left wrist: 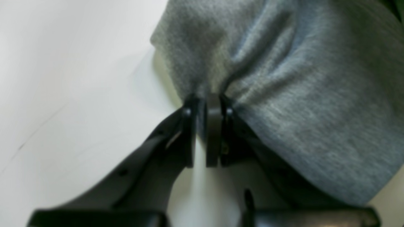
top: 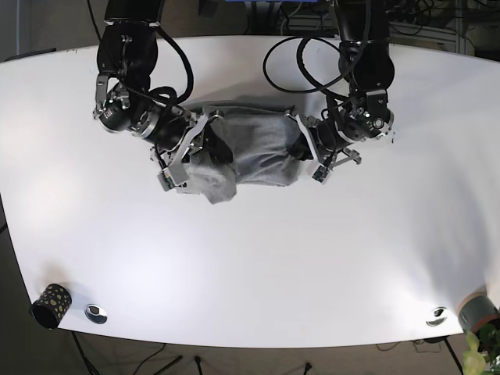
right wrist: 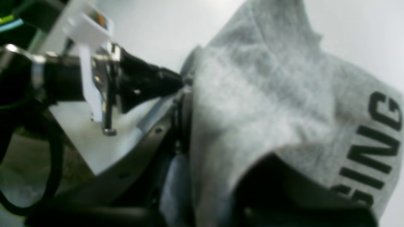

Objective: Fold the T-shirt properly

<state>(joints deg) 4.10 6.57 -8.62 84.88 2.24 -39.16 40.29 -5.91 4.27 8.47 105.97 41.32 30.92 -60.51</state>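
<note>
Left gripper (left wrist: 206,104) clamped on shirt (top: 250,152) edge | right gripper (top: 181,160) pinching the other end, cloth draped over it | shirt bunched near worktop (top: 250,266) back edge

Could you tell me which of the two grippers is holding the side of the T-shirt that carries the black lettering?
The right gripper: black letters show on the grey T-shirt in its wrist view, whereas the left gripper pinches plain fabric.

We see the white counter (top: 250,258) brightly and evenly lit from above, its edges bowed by the wide lens. Both wrist views are soft and blurred; the T-shirt (left wrist: 284,94) casts a faint shadow left.
</note>
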